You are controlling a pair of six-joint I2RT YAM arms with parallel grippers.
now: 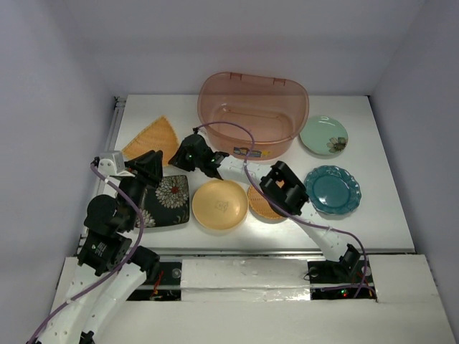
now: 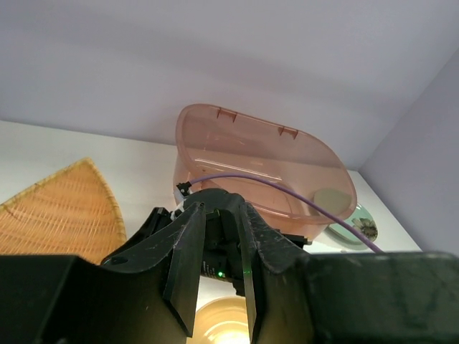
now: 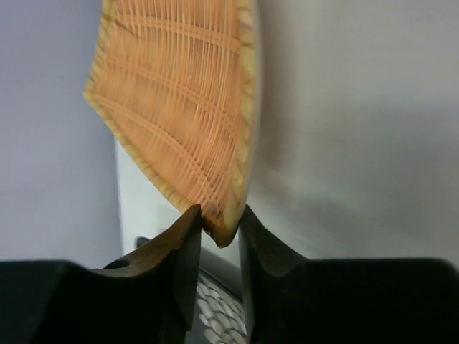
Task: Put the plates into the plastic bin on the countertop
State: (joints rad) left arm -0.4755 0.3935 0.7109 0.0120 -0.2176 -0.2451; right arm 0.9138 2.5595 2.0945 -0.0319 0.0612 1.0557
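Right gripper [image 1: 178, 158], top view: stretched across to the left half of the countertop [image 1: 380, 215], its tip at the near corner of the orange fan-shaped plate [image 1: 152, 140].
Orange fan-shaped plate, top view: on the countertop just left of the plastic bin [image 1: 212, 107], outside it.
Other plates, top view: the black square floral plate [image 1: 172, 193], yellow round plate [image 1: 220, 204], orange ribbed plate [image 1: 259, 208] (partly under the right arm), pale green plate [image 1: 323, 135] and teal scalloped plate [image 1: 332, 189] all lie on the countertop. No plate shows inside the bin.
Left gripper [image 1: 158, 163], top view: hovers over the far edge of the black square floral plate, close beside the right gripper.
Left gripper, left wrist view: jaws stand a narrow gap apart with nothing between them. Ahead are the right gripper, the plastic bin and a purple cable [image 2: 287, 188] slung across the bin's front wall.
Right gripper, right wrist view: both fingers [image 3: 179, 251] are clamped on the very tip of the orange fan-shaped plate's corner, and the rest of the plate juts out unsupported.
Risk, grip: so shallow a pinch on one corner could probably let the plate swing or slip free once lifted.
Risk, path: the bin wall is tall and near, so a low carry could knock the plate against the rim. The purple cable or the neighbouring left gripper could also be snagged.
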